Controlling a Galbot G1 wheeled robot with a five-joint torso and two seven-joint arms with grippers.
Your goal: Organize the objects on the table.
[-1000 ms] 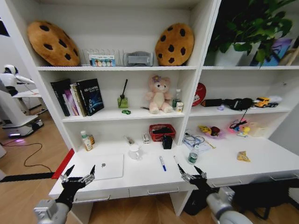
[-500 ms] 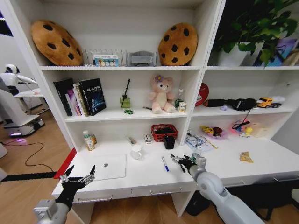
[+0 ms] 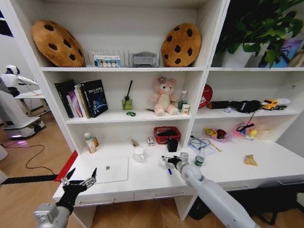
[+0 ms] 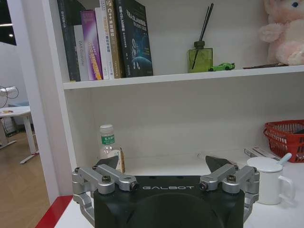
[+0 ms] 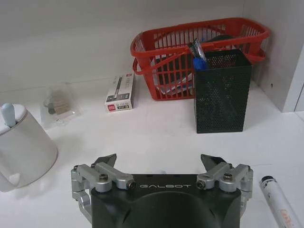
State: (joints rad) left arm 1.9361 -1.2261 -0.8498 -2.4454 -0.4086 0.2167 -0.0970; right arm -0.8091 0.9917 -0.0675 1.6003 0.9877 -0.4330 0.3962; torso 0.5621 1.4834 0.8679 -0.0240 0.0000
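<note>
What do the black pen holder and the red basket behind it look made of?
The pen holder looks like perforated sheet metal, matte black: even tiny holes, crisp folded edges. The red basket looks like moulded plastic, slightly glossy: thick rim and lattice bars. Neither is certain.

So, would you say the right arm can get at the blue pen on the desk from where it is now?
Probably yes. The right gripper hangs open just above the blue pen on the table, and nothing lies between them; the mug stands off to one side.
</note>
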